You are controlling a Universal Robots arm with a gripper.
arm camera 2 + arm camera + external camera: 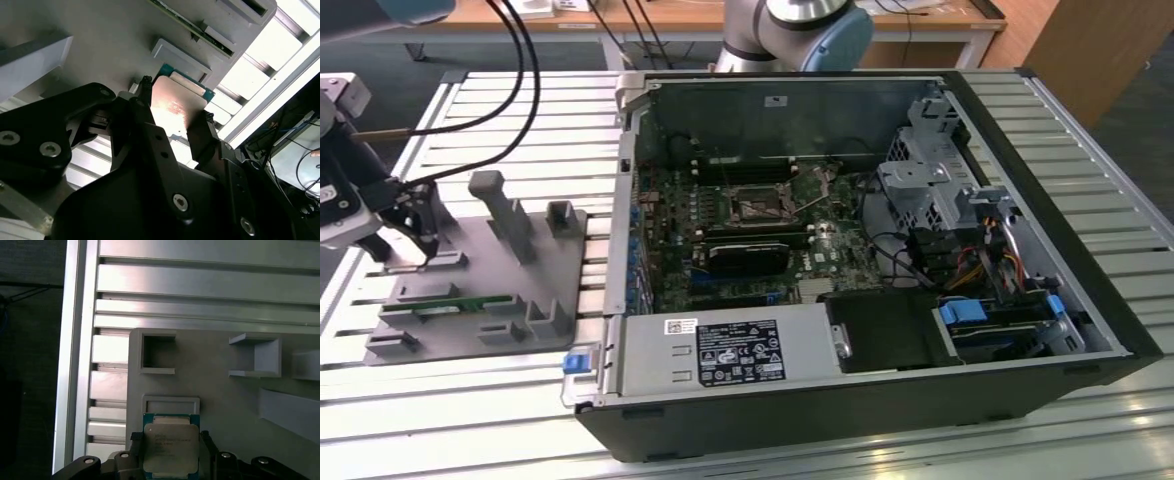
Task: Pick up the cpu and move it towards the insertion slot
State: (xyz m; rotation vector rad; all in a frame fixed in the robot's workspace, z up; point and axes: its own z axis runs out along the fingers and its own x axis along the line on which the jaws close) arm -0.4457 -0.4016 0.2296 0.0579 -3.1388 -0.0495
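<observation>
In the exterior view, the gripper (403,245) is seen at about nine o'clock, lowered over the far left corner of a grey fixture block (520,290) that rests on the slatted aluminium table (454,400). A green memory stick (451,304) is seated in the block at about five o'clock from the gripper. The insertion slot (755,206) is found on the motherboard inside the open computer case (774,110), at about three o'clock from the gripper and well apart from it.

In the second wrist view, the cpu (175,102) is shown with its shiny metal top towards the camera and its green rim at the far edge. It is clamped between the black fingers (140,112) of the gripper (172,120), which are drawn in against two opposite edges. The fixture block (110,45) lies just behind it.

In the first wrist view, the cpu (171,450) is again pinched by the gripper (171,442), one of the fingers (208,442) pressed to each side. It is held over the fixture block (215,405), just beside a shallow framed seat. Whether it is lifted clear of the block cannot be told.
</observation>
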